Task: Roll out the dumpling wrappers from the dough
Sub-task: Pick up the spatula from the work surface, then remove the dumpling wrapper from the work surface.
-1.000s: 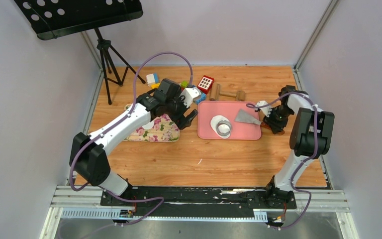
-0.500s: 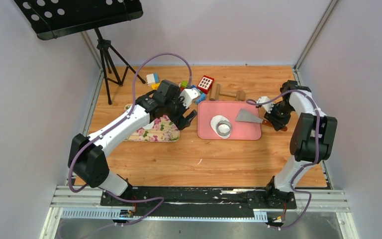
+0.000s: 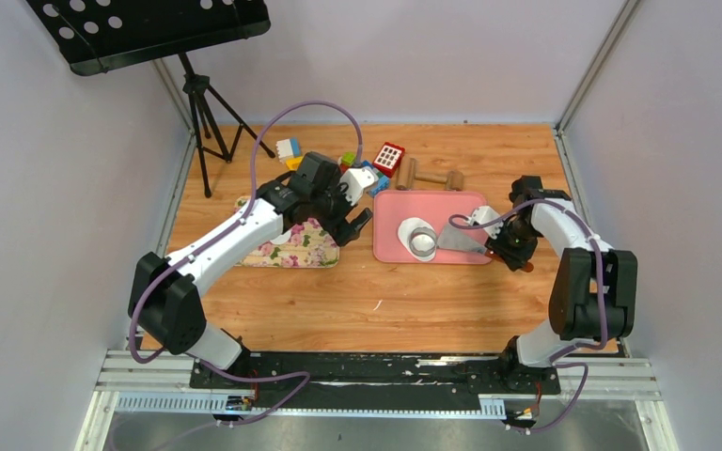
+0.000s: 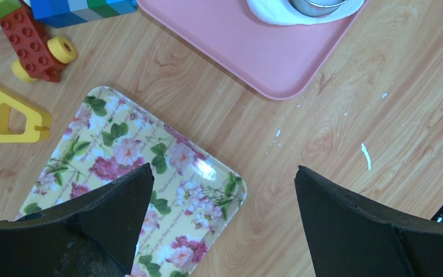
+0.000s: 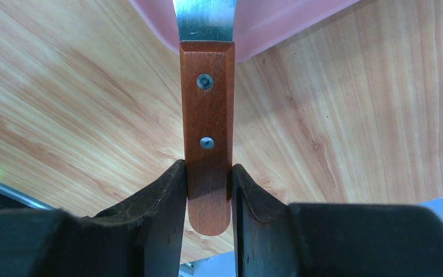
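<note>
A flat white sheet of dough [image 3: 414,232] lies on the pink tray [image 3: 390,246] with a metal ring [image 3: 424,241] standing on it; the left wrist view catches its edge [image 4: 277,14]. My right gripper [image 3: 500,246] is shut on the wooden handle [image 5: 207,133] of a metal scraper [image 3: 460,241]. The scraper's blade [image 5: 205,14] reaches over the tray's near right corner towards the dough. My left gripper [image 3: 357,223] hangs open and empty over the corner of a floral tray [image 4: 150,167]. The left arm hides part of that tray, and no dumpling wrappers show clearly.
Toy bricks [image 4: 34,46], a yellow piece [image 4: 6,115], a red toy [image 3: 388,158] and a wooden rolling pin [image 3: 428,177] lie behind the trays. A music stand's tripod [image 3: 202,122] stands at the back left. White crumbs [image 4: 366,156] dot the wooden table.
My right gripper closed on the scraper's handle and carried it towards the near edge of the table. The blade now points at the dough from the tray's near right corner. The left arm has not moved.
</note>
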### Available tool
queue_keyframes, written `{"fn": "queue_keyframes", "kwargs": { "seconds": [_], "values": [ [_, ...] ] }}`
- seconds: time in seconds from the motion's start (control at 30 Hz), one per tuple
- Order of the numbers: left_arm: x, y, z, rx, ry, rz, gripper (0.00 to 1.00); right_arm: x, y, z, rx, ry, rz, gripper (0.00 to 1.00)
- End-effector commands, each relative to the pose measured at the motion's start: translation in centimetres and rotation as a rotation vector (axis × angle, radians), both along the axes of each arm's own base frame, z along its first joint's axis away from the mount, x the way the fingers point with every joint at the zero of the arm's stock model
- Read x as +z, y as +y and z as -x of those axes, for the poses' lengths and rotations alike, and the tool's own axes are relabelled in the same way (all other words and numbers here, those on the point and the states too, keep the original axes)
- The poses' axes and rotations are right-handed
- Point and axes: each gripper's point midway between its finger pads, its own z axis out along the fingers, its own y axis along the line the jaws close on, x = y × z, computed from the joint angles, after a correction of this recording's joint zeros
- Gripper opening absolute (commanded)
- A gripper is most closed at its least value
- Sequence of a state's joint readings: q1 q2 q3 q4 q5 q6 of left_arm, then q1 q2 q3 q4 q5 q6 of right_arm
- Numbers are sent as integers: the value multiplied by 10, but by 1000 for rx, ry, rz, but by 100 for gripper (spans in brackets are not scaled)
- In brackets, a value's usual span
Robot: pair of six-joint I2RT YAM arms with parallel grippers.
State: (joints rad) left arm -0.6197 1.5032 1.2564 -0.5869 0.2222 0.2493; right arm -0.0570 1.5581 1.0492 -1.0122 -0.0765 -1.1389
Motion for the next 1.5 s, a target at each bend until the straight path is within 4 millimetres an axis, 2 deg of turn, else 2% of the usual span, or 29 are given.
{"fn": "queue_keyframes", "kwargs": {
  "seconds": [0.0, 0.23, 0.57, 0.87, 1.2, 1.47],
  "values": [
    [18, 1, -3, 3, -61, 31, 100, 10, -5, -19, -68, -129, 33, 0],
    [19, 2, -3, 5, -70, 30, 100, 14, 3, -24, -93, -153, -15, 0],
    [19, 2, -2, 3, -71, 33, 100, -2, 29, -8, -83, -97, -164, 0],
    [23, -14, 3, -31, -21, 104, 100, -14, 26, -7, -157, -96, -238, 0],
    [20, -11, 3, -25, -30, 92, 100, -19, 43, -5, -173, -84, -385, 0],
    [19, -11, 3, -28, -31, 89, 100, -29, 47, 0, -170, -52, -404, 0]
  ]
}}
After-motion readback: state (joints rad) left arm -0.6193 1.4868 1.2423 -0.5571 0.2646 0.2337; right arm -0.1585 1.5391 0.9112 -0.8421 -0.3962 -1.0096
